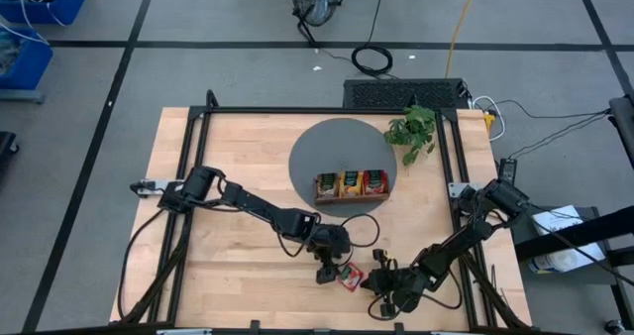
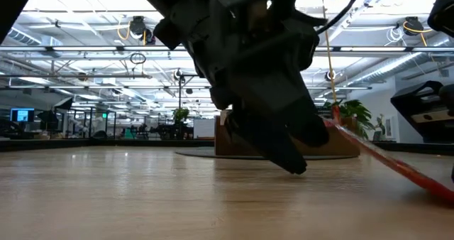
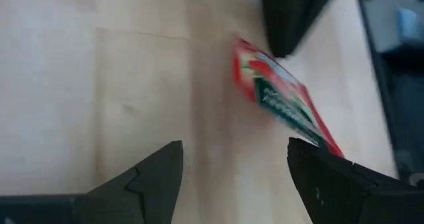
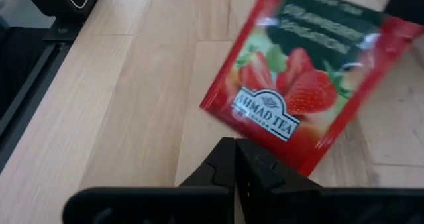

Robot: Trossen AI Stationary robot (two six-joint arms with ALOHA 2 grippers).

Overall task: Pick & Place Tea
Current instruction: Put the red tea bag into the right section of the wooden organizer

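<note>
Left gripper [image 3: 233,174] hangs wide open just short of the red sachet [image 3: 285,98], holding nothing. Sachet sits tilted, one edge raised, touching the closed right gripper [image 4: 235,159]. Risk: fingers nudge it and it skids away.

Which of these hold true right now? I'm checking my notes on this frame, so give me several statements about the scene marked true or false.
1. A red tea sachet lies on the table between the two grippers. True.
2. The left gripper has its fingers closed on the sachet. False: they stand open and hold nothing.
3. The right gripper has its fingers shut. True.
4. The wooden tray is empty. False: sachets fill its compartments.
5. The plant stands beside the round grey mat. True.
</note>
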